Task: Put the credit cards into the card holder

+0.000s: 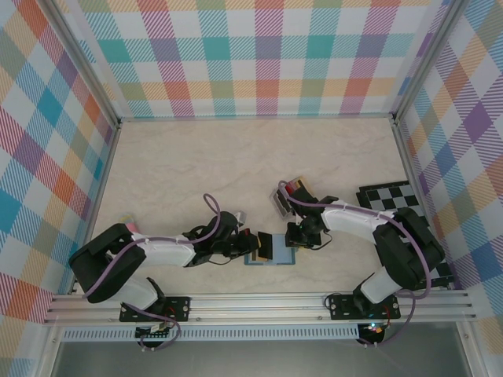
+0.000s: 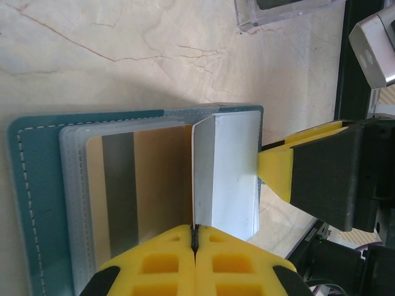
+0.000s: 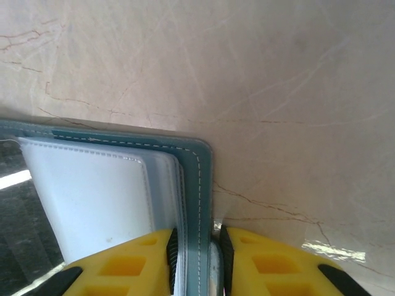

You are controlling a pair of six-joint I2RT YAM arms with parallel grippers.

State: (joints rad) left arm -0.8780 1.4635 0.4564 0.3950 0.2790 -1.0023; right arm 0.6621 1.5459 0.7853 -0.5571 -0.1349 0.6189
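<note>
From above, the card holder [image 1: 279, 258] lies open at the table's near edge, between both arms. The left wrist view shows the left claw [image 2: 195, 237] pinching an inner leaf upright, with a gold card [image 2: 157, 185] sleeved beside it. The right claw [image 3: 199, 240] narrowly straddles the teal edge, and I cannot tell whether it grips.

Teal card holder [image 2: 37, 203], pale blue inside; gold card [image 2: 160, 185] with grey stripe; cream marbled table [image 1: 236, 165]; pastel plaid walls [image 1: 236, 55].
</note>
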